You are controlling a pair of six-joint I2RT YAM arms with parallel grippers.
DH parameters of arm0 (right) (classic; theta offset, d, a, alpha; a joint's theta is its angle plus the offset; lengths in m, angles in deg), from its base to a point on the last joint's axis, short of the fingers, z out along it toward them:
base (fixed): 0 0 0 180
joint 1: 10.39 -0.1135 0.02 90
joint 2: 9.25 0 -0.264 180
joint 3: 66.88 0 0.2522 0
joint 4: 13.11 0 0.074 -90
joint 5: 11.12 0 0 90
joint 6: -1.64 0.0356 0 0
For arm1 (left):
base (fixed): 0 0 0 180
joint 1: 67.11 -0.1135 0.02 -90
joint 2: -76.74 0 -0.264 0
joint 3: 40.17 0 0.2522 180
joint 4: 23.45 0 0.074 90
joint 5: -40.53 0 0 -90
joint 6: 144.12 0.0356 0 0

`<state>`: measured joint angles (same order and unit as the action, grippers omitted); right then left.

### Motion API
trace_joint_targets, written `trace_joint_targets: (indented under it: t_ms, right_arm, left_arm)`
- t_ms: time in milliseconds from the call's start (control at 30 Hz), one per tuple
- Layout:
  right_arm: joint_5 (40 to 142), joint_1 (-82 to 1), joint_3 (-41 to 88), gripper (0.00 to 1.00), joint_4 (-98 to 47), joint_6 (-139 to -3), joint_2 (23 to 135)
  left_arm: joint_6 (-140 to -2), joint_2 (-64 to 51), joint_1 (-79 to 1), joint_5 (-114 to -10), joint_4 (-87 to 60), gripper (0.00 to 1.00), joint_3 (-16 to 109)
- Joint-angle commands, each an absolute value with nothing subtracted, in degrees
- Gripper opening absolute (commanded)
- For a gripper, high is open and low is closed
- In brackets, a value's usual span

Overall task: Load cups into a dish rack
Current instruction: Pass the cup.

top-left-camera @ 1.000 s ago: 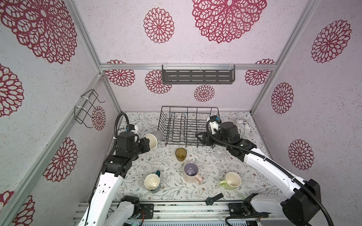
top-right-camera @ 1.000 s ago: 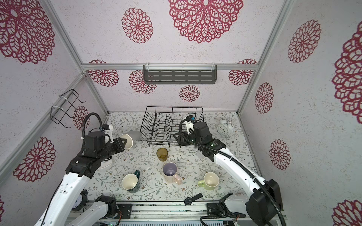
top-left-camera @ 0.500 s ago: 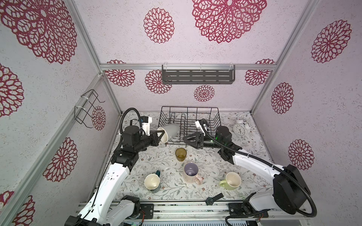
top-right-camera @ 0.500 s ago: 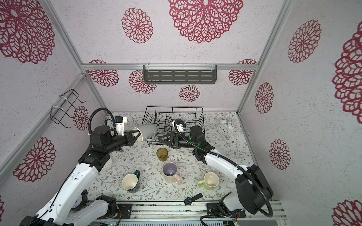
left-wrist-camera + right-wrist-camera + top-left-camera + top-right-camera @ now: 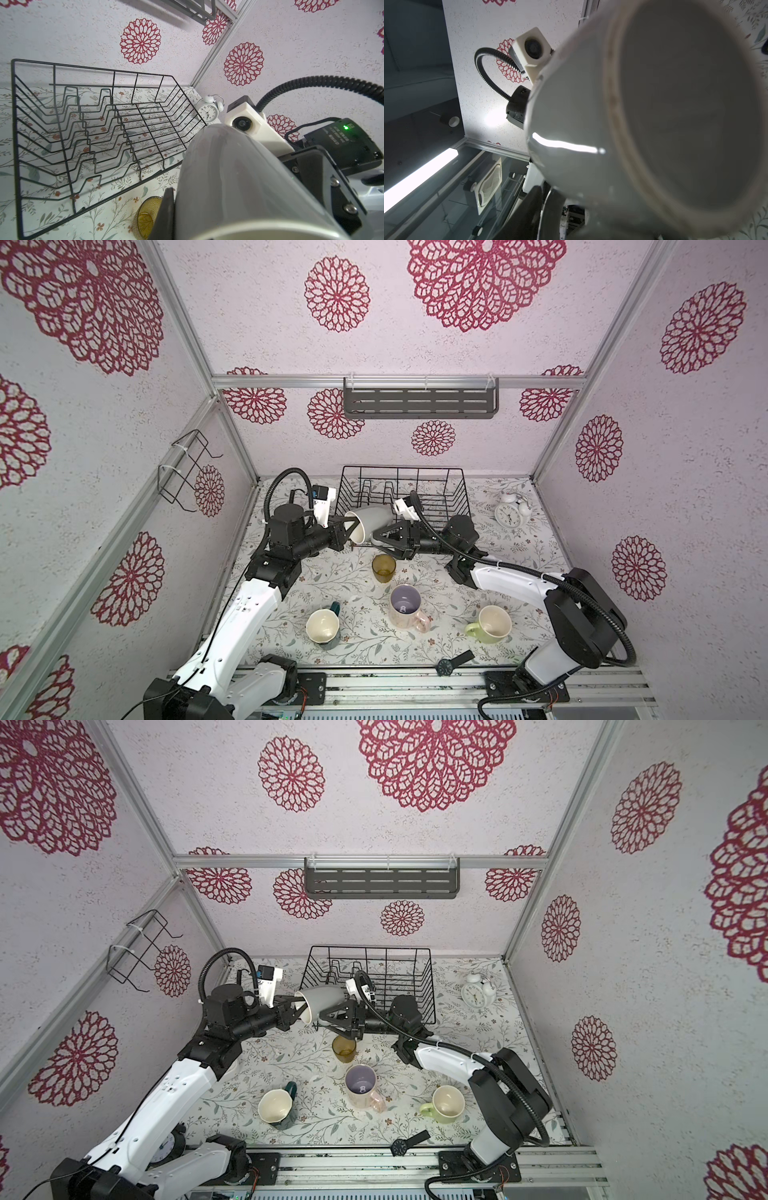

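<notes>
One grey mug (image 5: 372, 520) hangs in the air on its side, just in front of the near left corner of the dish rack (image 5: 401, 467), with its mouth turned toward the left arm and its base toward the right arm. The left gripper (image 5: 348, 529) is pinched tight on the mug's rim, one finger inside the mouth and one outside. The right gripper (image 5: 385, 537) meets the mug from the opposite end, and its jaws stand apart on either side of the handle. In the left wrist view one black finger (image 5: 311, 166) lies along the grey wall, but whether the jaws press on the mug cannot be told. The black wire rack stands at the back of the floral-patterned table (image 5: 519, 572). In both top views four more cups stand upright on the table nearer the arm bases: an amber glass tumbler (image 5: 383, 568) almost under the grippers, a tall pink mug (image 5: 403, 608) near it, a dark teal mug (image 5: 323, 626) to the left and a light green mug (image 5: 490, 624) to the right. A white twin-bell alarm clock (image 5: 511, 512) sits just right of the rack, and a black wristwatch (image 5: 451, 664) lies at the table's front edge.
</notes>
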<state>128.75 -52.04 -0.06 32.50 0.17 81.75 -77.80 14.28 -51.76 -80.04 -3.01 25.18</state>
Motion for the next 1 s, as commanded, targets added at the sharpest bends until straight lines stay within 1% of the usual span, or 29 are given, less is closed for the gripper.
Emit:
trace_joint_targets:
  t_ms: [0,67,133,200,300,333,367,400,433,467,500,533,567,633,733,800,900,967]
  right_arm:
    - [129.7,-52.6,2.4,0.45,38.0,1.9,81.7]
    - [130.1,-52.6,2.9,0.41,38.2,2.0,82.4]
    - [130.0,-52.8,2.7,0.39,39.2,2.4,82.9]
    - [129.6,-52.9,2.5,0.35,41.2,3.6,83.2]
    - [129.6,-52.9,2.4,0.27,42.1,4.1,83.5]
    - [129.6,-52.9,2.2,0.24,42.2,4.0,83.4]
    - [129.5,-52.9,1.9,0.18,42.2,4.0,83.4]
    - [129.4,-52.9,1.7,0.14,42.3,4.0,83.4]
    - [129.2,-52.9,1.4,0.11,42.5,4.2,83.4]
    - [129.0,-52.8,1.2,0.09,42.9,4.4,83.4]
    - [128.9,-52.8,1.2,0.06,43.3,4.6,83.6]
    - [128.9,-52.8,1.2,0.05,43.8,4.7,83.8]
    - [128.9,-52.6,1.1,0.01,44.2,4.6,84.0]
    - [128.6,-52.3,0.8,0.00,44.6,4.1,84.3]
    - [128.1,-51.3,0.8,0.00,43.5,1.3,84.1]
    - [128.1,-50.2,1.4,0.00,38.9,-3.1,83.3]
    - [127.3,-48.5,2.9,0.00,25.3,-14.1,80.8]
    - [125.4,-47.5,5.2,0.00,11.8,-24.5,78.6]
  left_arm:
    - [-75.9,14.3,-51.3,-80.5,-6.8,0.00,28.0]
    - [-75.5,14.2,-51.2,-80.3,-6.7,0.00,28.0]
    - [-75.3,13.9,-51.2,-80.3,-7.3,0.00,27.8]
    - [-75.4,13.7,-51.2,-80.2,-7.2,0.00,27.9]
    - [-75.8,13.6,-51.1,-80.5,-7.3,0.00,27.5]
    - [-76.2,13.7,-51.1,-80.6,-8.2,0.00,27.1]
    - [-76.5,13.8,-51.2,-80.5,-9.1,0.02,26.5]
    - [-76.9,13.9,-51.1,-80.4,-9.7,0.06,26.2]
    - [-77.2,13.9,-51.1,-80.4,-10.1,0.13,26.0]
    - [-77.3,14.0,-51.1,-80.4,-9.9,0.25,26.1]
    - [-77.4,14.2,-51.1,-80.3,-9.6,0.39,26.2]
    - [-77.3,14.4,-51.1,-80.2,-9.4,0.48,26.2]
    - [-77.2,14.5,-51.1,-80.1,-9.4,0.55,26.0]
    - [-77.3,14.5,-51.1,-79.6,-9.9,0.68,25.5]
    - [-77.0,14.5,-51.1,-78.6,-8.3,0.73,26.1]
    - [-76.1,14.8,-51.1,-77.2,-6.0,0.82,26.3]
    - [-75.7,15.5,-51.2,-72.4,-4.2,0.90,25.8]
    - [-75.2,16.1,-51.2,-69.9,-1.8,0.94,26.2]
